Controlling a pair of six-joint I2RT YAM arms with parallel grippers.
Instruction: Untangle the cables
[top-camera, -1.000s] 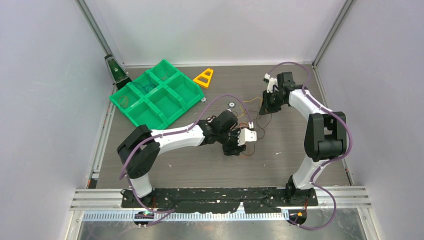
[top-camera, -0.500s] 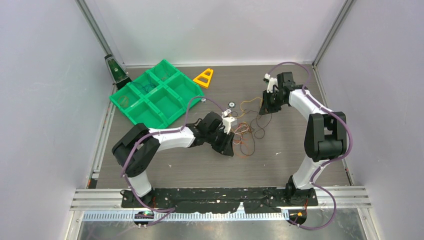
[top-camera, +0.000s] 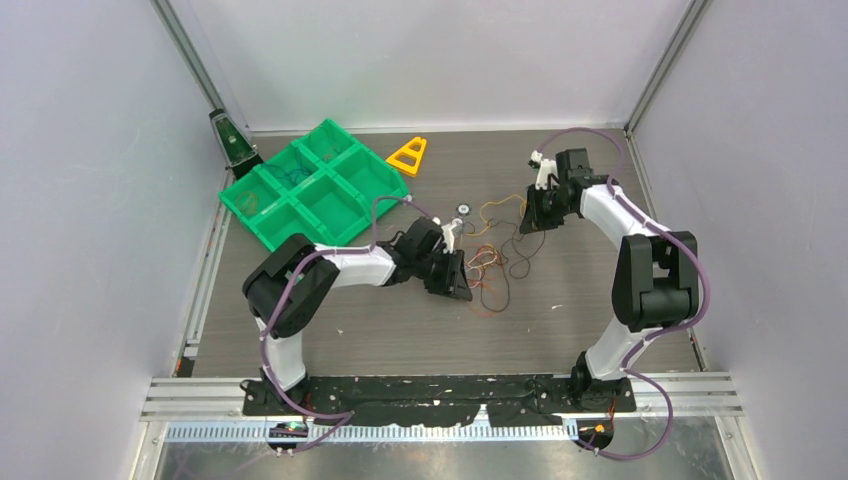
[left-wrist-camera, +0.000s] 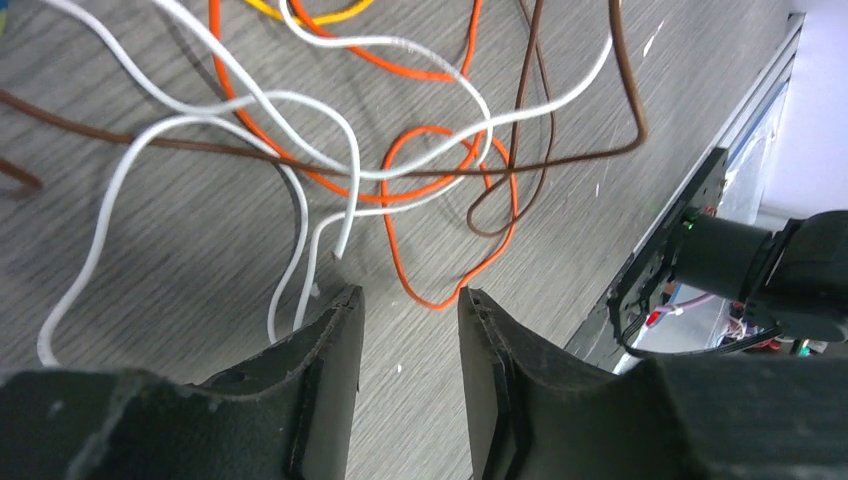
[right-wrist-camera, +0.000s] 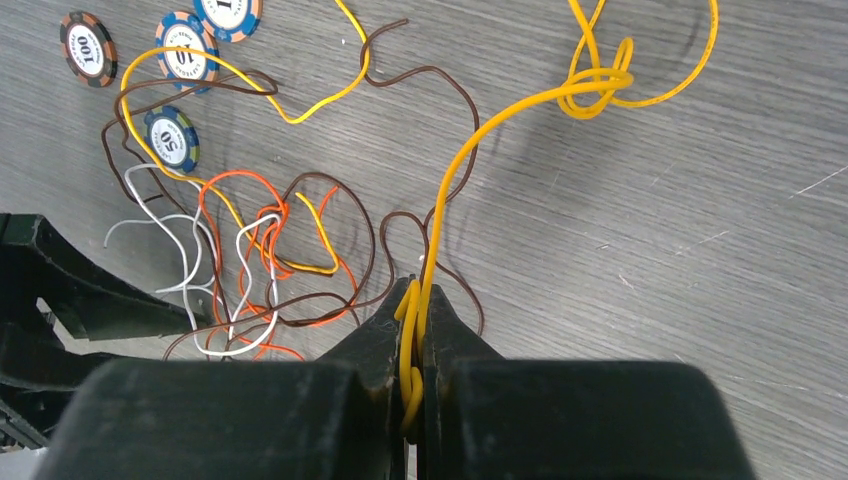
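Cables (top-camera: 492, 268) sprawl mid-table, the loose tangle running diagonally from the left gripper (left-wrist-camera: 410, 298) to the right gripper (right-wrist-camera: 412, 300) farther back. Right jaws pinch a yellow cable (right-wrist-camera: 409, 340); left jaws stand narrowly apart, empty, at the tangle's edge. Bare table (top-camera: 560, 330) lies nearer and rightward.

Left gripper (left-wrist-camera: 408, 297) hangs low with jaws parted; right gripper (right-wrist-camera: 413, 300), arm stretched forward, is pinched closed.

In the right wrist view four round chips lie on the worktop (right-wrist-camera: 700, 150); the black-and-orange chip (right-wrist-camera: 85, 47) reads "100"; the blue-and-orange chip (right-wrist-camera: 187, 62) reads "1"; the blue-and-green chip (right-wrist-camera: 172, 140) reads "50"; the cropped top chip (right-wrist-camera: 228, 12) shows only "1".
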